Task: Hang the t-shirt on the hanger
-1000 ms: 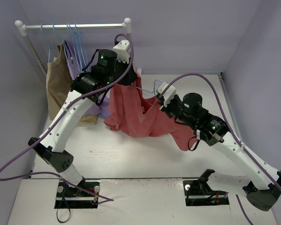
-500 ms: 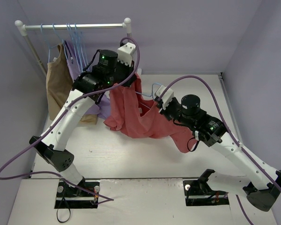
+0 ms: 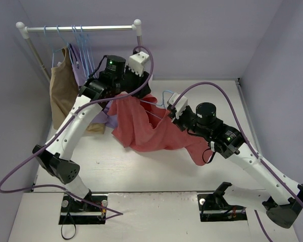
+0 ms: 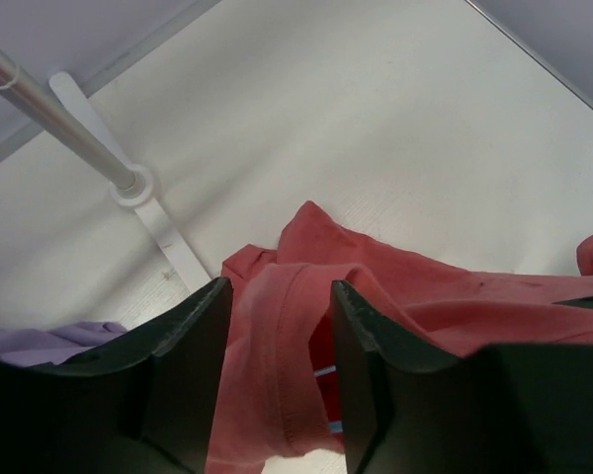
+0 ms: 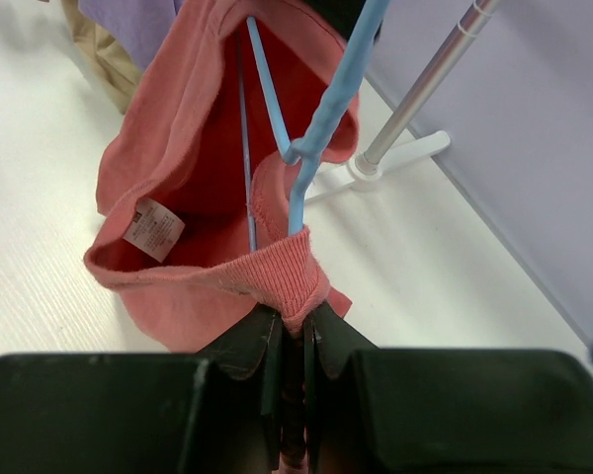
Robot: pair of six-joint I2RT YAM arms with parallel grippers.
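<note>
Table point(image 3: 141, 166): pale, fills the middle of the top view. Rack point(image 3: 81, 28): white bar across the upper left, carrying a tan garment point(image 3: 63, 96), a purple garment point(image 3: 77, 65) and spare blue hangers point(image 3: 82, 43). T-shirt point(image 3: 146, 126): salmon-red, at frame centre, strung between the two arms, its lower folds sagging onto the table. Left gripper point(image 4: 277, 291): high in the upper middle of the top view, in front of the rack post. Its jaws stand apart, and the left wrist view shows a fold of the t-shirt in the gap and beyond it; I cannot tell whether the pads touch the cloth. Right gripper point(image 5: 292, 316): right of centre, jaws pressed together on the t-shirt's ribbed collar edge. Hanger point(image 5: 334, 94): light blue, reaching from the top of the right wrist view down into the neck opening and meeting the collar just above the pinch. Label point(image 5: 153, 227): small pale tag sewn inside the neck, left of centre in the right wrist view; a dark mark shows on it, but the print is too small to read.
</note>
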